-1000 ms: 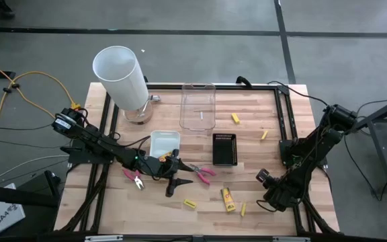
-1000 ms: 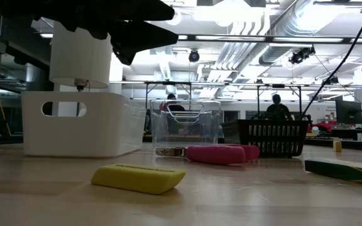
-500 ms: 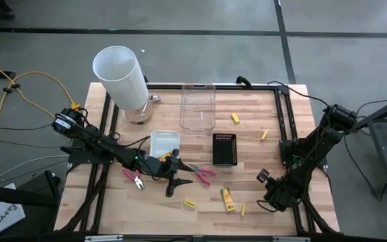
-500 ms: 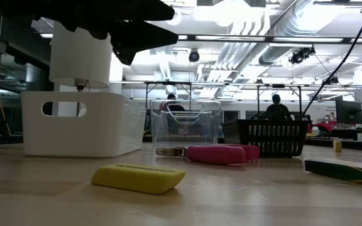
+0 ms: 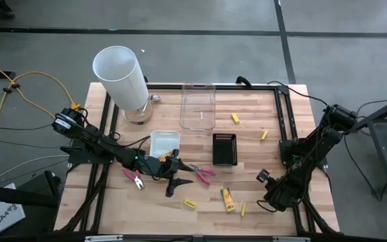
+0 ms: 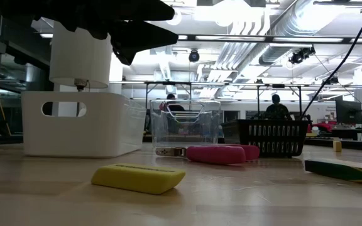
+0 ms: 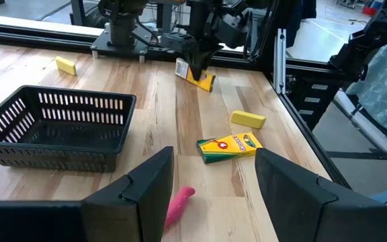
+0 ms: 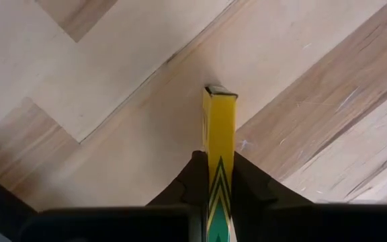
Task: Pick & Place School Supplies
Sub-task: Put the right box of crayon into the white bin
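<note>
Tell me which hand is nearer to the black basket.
Left. The left hand hangs over the table just off the black basket, beside the white tray. The right hand is farther, at the table's right front, pinching a yellow pack.

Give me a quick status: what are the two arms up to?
Right gripper: jaws shut on yellow pack, held on edge. Left gripper: jaws open, over pink-handled tool. Nothing blocking either.

The right gripper (image 8: 219, 176) was closed on a thin yellow pack (image 8: 220, 128), held edge-on with green marks near the fingers (image 8: 189, 179), above the wooden table (image 8: 113, 81)
</note>
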